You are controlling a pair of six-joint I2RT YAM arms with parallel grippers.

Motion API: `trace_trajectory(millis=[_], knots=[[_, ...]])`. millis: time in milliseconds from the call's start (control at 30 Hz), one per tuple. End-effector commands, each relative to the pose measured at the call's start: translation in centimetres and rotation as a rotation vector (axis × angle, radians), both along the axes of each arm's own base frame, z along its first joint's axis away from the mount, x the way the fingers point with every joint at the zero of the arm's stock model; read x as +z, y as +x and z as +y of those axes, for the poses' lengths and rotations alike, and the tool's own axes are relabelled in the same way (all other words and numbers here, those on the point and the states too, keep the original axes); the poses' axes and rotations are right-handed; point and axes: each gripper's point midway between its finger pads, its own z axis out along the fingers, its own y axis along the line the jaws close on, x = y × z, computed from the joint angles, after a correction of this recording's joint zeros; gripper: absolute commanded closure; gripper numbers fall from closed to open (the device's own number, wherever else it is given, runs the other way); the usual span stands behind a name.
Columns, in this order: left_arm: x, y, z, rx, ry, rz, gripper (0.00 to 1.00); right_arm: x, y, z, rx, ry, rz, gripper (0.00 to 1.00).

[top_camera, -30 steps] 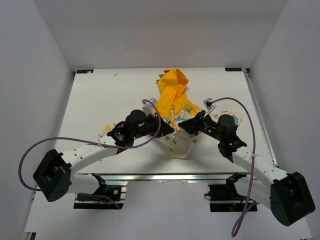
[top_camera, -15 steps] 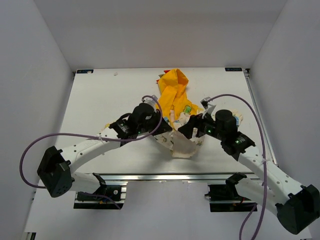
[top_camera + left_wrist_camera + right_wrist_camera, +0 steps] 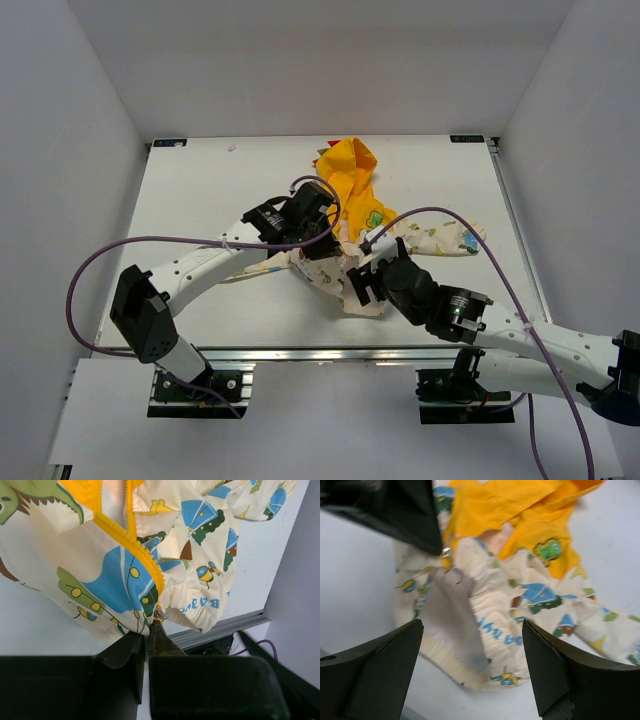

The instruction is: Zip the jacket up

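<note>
The jacket (image 3: pixel 372 262) lies crumpled mid-table, its yellow hood (image 3: pixel 346 172) toward the far side and its cream dinosaur-print body nearer me. My left gripper (image 3: pixel 150 625) is shut on the jacket's lower front, right at the bottom end of the orange zipper strip (image 3: pixel 131 541), where a small metal piece (image 3: pixel 159 614) shows. In the top view the left gripper (image 3: pixel 334 248) sits over the jacket's middle. My right gripper (image 3: pixel 471 625) stands wide open above the elastic hem (image 3: pixel 487 630), holding nothing. From above, the right gripper (image 3: pixel 362 281) hovers at the jacket's near edge.
A sleeve (image 3: pixel 448 238) trails right across the white table (image 3: pixel 200 190). A metal rail (image 3: pixel 300 353) runs along the near edge. White walls close in three sides. Purple cables (image 3: pixel 120 255) loop over both arms. The left gripper's black finger (image 3: pixel 405 515) shows at the right wrist view's top left.
The right gripper opened and let go of the jacket's hem, and its arm dropped back toward the near edge. The left gripper turned in place over the jacket, keeping its grip.
</note>
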Motion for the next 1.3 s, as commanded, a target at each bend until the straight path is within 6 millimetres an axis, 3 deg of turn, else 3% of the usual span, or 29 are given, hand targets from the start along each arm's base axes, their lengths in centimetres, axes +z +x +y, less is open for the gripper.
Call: trace_trajectory(millis=[0, 100, 267, 333, 533, 833, 1067, 1200, 1267], knots=[[1.1, -0.6, 0.7, 0.010, -0.003, -0.005, 1.00, 2.7, 2.6, -2.4, -0.182, -0.039, -0.178, 0.15], [1.5, -0.7, 1.1, 0.016, -0.007, -0.015, 1.00, 2.0, 3.0, -2.2, -0.170, -0.100, -0.198, 0.17], [1.9, -0.7, 1.3, 0.018, -0.010, -0.027, 1.00, 1.0, 2.3, 0.7, -0.047, -0.108, -0.199, 0.20], [2.1, -0.6, 1.2, 0.020, -0.015, -0.029, 1.00, 1.2, 2.1, 1.7, -0.014, -0.083, -0.209, 0.26], [2.1, -0.7, 0.9, 0.014, -0.016, -0.019, 1.00, 0.6, 1.7, 3.4, 0.058, -0.068, -0.202, 0.32], [2.0, -0.7, 0.9, 0.018, -0.015, -0.016, 1.00, -1.3, 1.9, 3.8, 0.058, -0.102, -0.189, 0.34], [1.9, -1.0, 1.0, 0.014, -0.026, -0.010, 1.00, -0.6, 2.7, 4.1, 0.013, -0.041, -0.237, 0.40], [1.7, -1.2, 0.8, 0.004, -0.033, 0.002, 1.00, -0.7, 3.0, 4.8, 0.015, -0.038, -0.249, 0.47], [1.7, -1.2, 0.8, 0.004, -0.033, -0.001, 1.00, -0.8, 3.1, 4.9, 0.012, -0.046, -0.251, 0.56]])
